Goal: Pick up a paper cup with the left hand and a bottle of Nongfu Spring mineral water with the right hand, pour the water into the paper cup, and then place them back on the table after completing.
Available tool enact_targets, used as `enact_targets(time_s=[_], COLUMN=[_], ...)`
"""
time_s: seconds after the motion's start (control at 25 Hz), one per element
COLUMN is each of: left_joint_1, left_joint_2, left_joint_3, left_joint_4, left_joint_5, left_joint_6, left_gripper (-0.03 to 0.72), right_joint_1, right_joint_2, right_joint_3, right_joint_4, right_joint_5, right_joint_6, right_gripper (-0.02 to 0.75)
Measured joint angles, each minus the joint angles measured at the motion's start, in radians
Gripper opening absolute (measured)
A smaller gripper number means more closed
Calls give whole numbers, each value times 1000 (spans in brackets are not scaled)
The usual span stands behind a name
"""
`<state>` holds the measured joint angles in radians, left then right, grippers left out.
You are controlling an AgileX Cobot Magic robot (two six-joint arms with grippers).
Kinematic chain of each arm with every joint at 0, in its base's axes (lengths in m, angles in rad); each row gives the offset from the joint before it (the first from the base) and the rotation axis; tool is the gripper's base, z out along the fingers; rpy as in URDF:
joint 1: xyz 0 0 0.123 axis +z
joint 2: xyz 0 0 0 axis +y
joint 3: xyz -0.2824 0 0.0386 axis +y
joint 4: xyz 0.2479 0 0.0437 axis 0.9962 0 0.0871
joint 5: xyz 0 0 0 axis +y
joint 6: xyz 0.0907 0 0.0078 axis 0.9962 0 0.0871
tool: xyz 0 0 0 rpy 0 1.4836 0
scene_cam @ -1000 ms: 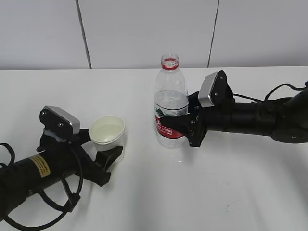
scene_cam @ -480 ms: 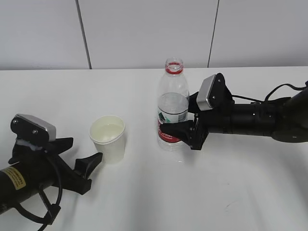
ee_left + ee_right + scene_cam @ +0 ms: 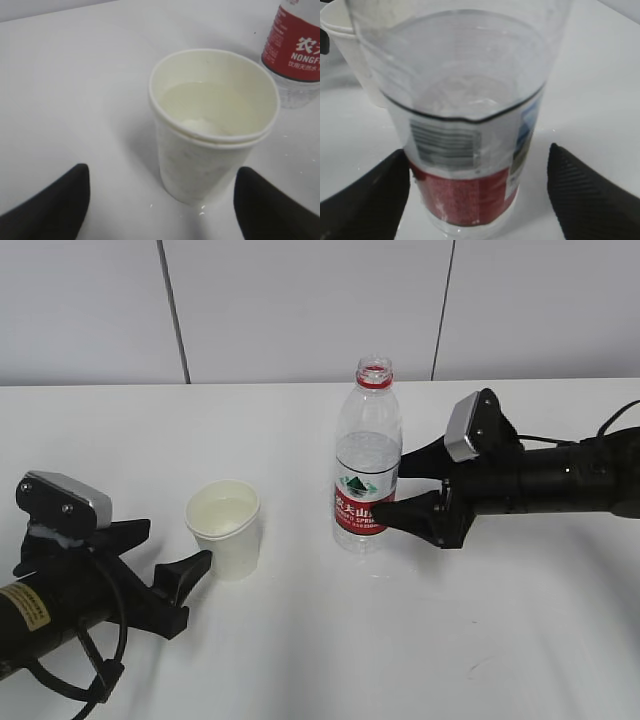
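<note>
The white paper cup stands on the white table with water in it; it also shows in the left wrist view and the right wrist view. The uncapped Nongfu Spring bottle, partly full, stands upright to the cup's right, and shows in the wrist views. My left gripper is open and empty, just short of the cup. My right gripper is open, its fingers either side of the bottle's label, not closed on it.
A grey panelled wall runs along the table's far edge. A few water droplets lie on the table at the cup's base. Cables loop under my left arm.
My left gripper let go of the cup and drew back to the left. My right gripper set the bottle down, opened and pulled back to the right.
</note>
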<state>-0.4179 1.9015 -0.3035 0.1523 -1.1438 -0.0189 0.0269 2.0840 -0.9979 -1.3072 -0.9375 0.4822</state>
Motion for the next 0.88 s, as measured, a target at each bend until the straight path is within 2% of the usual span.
enact_targets(time_s=[0.24,0.52,0.64,0.88], left_joint_1=[0,9,51,202], left_joint_2=[-15,-123,-180,-280], left_joint_3=[0,2,7,9], left_joint_4=[-24,-92,-96,-97], left_joint_5=[22,168,265,379], left_joint_6=[5,46,48,48], left_gripper=[545,545,545,545], right_joint_1=[-74,-119,-120,-120], right_joint_2=[-30,-30,-30,-30], right_joint_3=[0,0,0,0], right_joint_4=[-43,-2,47,162], right_joint_5=[21,110,116,203], right_joint_6=[46,51,51,51], right_gripper=[632,618,611,597])
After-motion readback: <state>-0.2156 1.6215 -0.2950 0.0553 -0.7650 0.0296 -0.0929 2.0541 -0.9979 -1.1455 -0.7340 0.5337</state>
